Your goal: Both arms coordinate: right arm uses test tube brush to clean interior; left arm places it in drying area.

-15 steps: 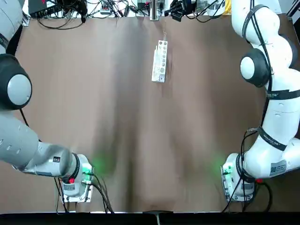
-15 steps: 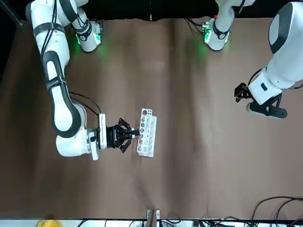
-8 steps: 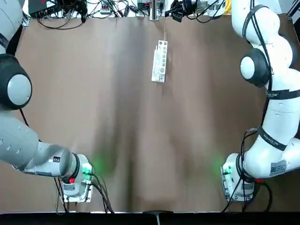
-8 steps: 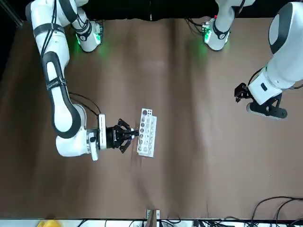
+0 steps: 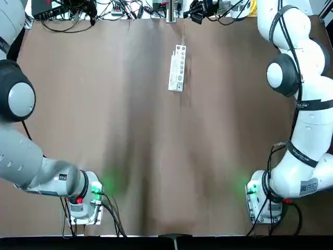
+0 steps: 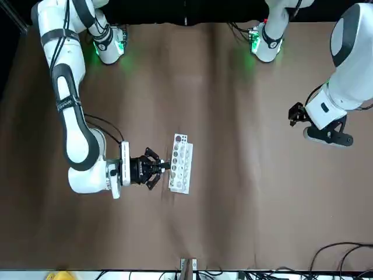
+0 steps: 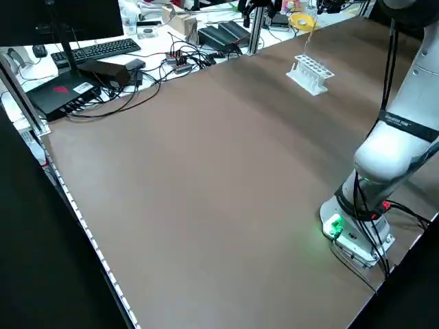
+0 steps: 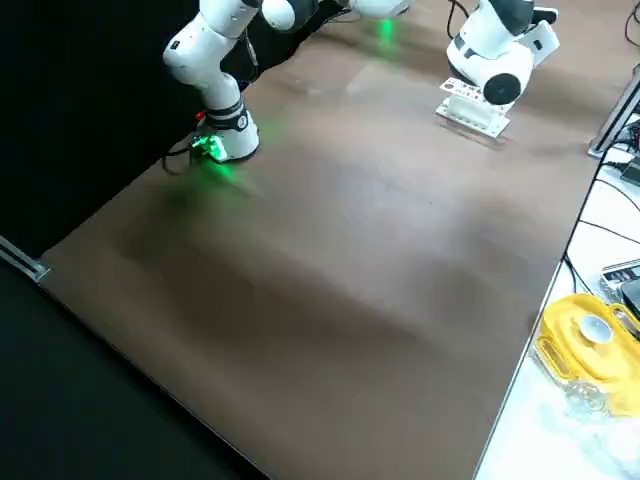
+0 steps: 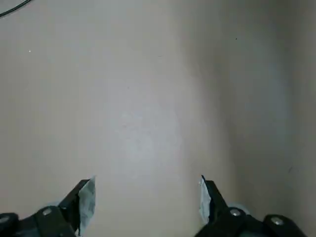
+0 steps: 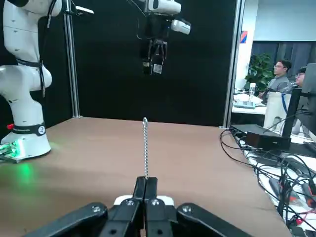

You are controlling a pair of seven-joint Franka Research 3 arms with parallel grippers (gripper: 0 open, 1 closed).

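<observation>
- Right, nearest the bases first: bare brown table [image 5: 156, 156] across the whole near half, green lamps lit at the foot of each arm.
- Out over that bare stretch on the robot's left side, the left arm [image 6: 349, 64], held well off the surface.
- Left gripper [image 9: 146, 190] pointing straight down in its own wrist view, fingers [image 9: 85, 197] spread wide, nothing between them but tabletop.
- Same gripper seen from the right wrist camera, hanging high against the dark backdrop.
- Further out, toward the far edge near the middle, the drying area [image 5: 177, 67]: a white rack with two rows of round holes, lying lengthwise away from the robot.
- Well apart from the left gripper, that rack.
- Beside the rack, the right arm [image 6: 73, 116] held well above the table, black cable strapped to it.
- Right gripper [image 6: 157, 166] lying level, fingertips well above the rack.
- Fingers [image 10: 139, 190] pinched fully together on the wire handle of the test tube brush [image 10: 145, 148].
- Brush hanging thin and straight from that pinch, down toward the rack in the left side view, its tip free in the air.
- White of the gripper's own parts peeking out beside the closed fingertips in the right wrist view.
- Beyond the far edge, cables [image 5: 78, 15] and desks, two seated people [image 10: 284, 69], and a yellow object [image 8: 585, 340] off the table.
</observation>
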